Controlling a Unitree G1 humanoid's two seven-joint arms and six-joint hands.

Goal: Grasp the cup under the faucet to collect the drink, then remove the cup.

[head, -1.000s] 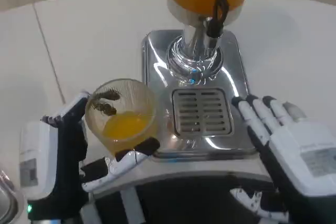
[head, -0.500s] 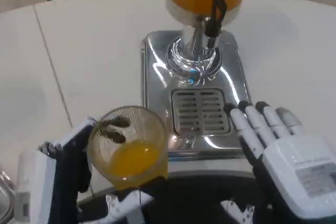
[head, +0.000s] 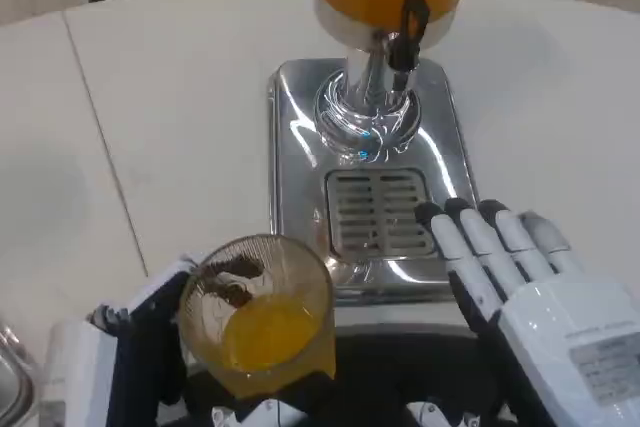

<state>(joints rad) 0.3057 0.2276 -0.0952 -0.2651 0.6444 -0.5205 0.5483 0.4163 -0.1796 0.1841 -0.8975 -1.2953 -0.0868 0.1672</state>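
White counter (head: 180, 97) holds the shiny juice dispenser (head: 375, 127) with its faucet (head: 405, 32). Left hand (head: 150, 367) grips the cup (head: 262, 312), part full of juice and already clear of the drip tray (head: 378, 212). I think the next move is setting it down gently, while the right hand (head: 520, 297) waits with straight fingers, holding nothing.

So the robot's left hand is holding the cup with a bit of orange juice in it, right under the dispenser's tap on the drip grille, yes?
Not quite. In the head view the left hand does hold the cup with a bit of orange juice in it, but the cup is not under the tap or over the drip grille. It is off the silver base, at the near left.
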